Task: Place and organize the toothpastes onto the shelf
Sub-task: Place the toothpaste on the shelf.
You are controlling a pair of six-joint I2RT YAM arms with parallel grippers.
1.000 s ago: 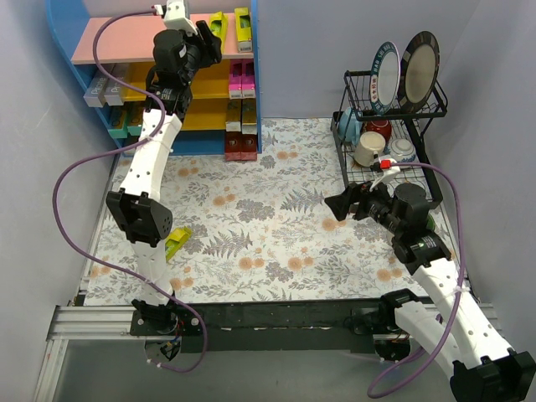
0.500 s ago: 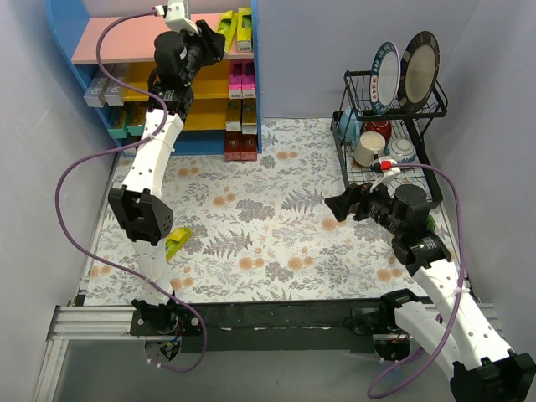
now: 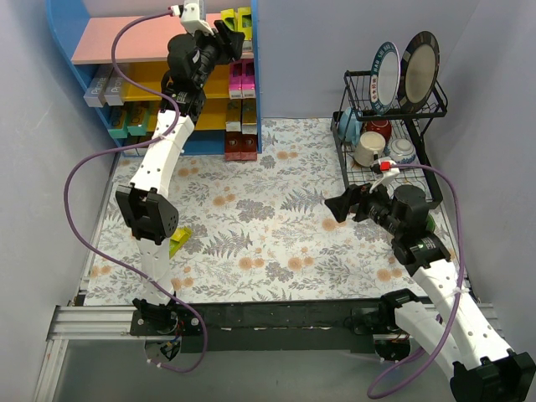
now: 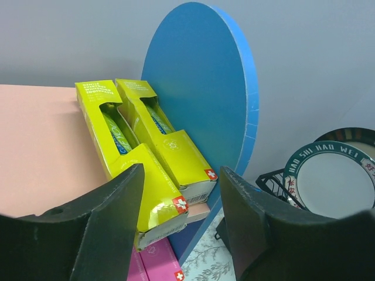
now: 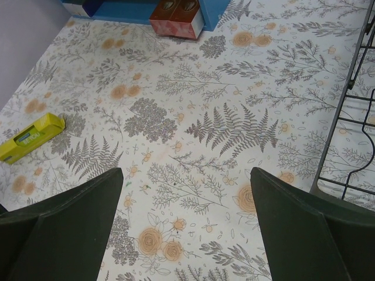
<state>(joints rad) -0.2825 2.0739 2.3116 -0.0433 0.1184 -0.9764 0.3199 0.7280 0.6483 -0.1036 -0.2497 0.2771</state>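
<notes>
Two yellow toothpastes [image 4: 149,181] [image 4: 176,152] lie side by side on the shelf's pink top board [image 4: 41,146], against its blue side [image 4: 205,88]. My left gripper [image 4: 181,170] hovers at their near ends, jaws apart and holding nothing; from above it [image 3: 228,38] sits at the board's right end. A third yellow toothpaste [image 3: 177,243] [image 5: 30,137] lies on the table by the left arm. My right gripper [image 3: 339,203] [image 5: 186,171] hangs wide open and empty over the middle of the table. Magenta [image 3: 241,79], silver [image 3: 105,88], teal [image 3: 126,126] and dark red [image 3: 241,146] toothpastes fill the lower boards.
A black wire dish rack [image 3: 389,109] with plates, cups and bowls stands at the back right. Two plates show in the left wrist view. A flowered mat [image 3: 276,226] covers the table. Grey walls close in left and right.
The left gripper has swung right along the top board. The skewed yellow toothpaste now lies straight next to the other one. The right arm has not moved.
</notes>
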